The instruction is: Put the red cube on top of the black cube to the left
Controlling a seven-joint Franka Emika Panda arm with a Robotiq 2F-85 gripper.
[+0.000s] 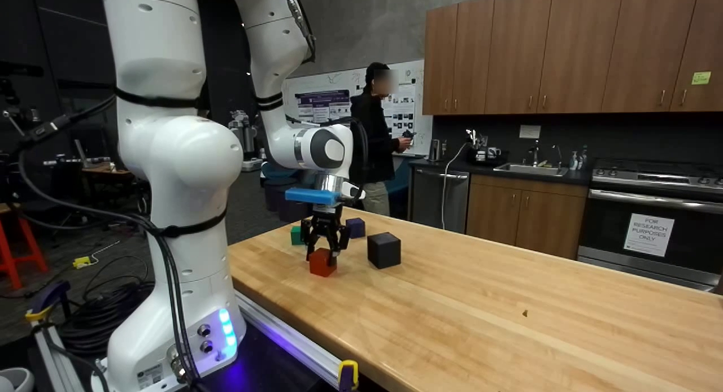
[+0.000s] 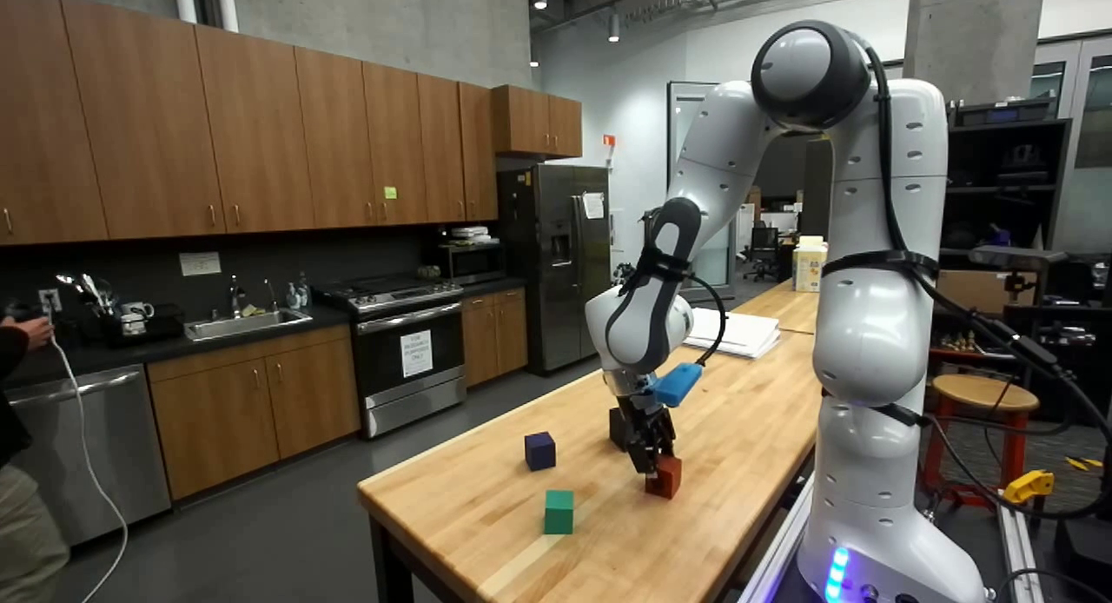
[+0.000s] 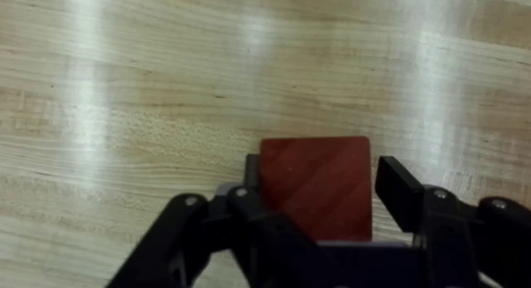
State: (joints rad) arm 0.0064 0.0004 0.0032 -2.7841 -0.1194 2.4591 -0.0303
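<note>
Here, the red cube [image 3: 317, 184] lies between parted fingers [image 3: 399, 194]. In the wrist view, the rightmost stands just apart from it.

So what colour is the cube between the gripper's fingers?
The cube is red, seen best in the wrist view.

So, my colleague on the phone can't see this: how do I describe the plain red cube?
Start at the long, pale wooden table and follow the white robot arm down to its black two-finger gripper. Between the gripper's parted fingers is the plain red cube. Its neighbours are a green cube, a blue-black cube and a matte black cube; it alone is red.
</note>
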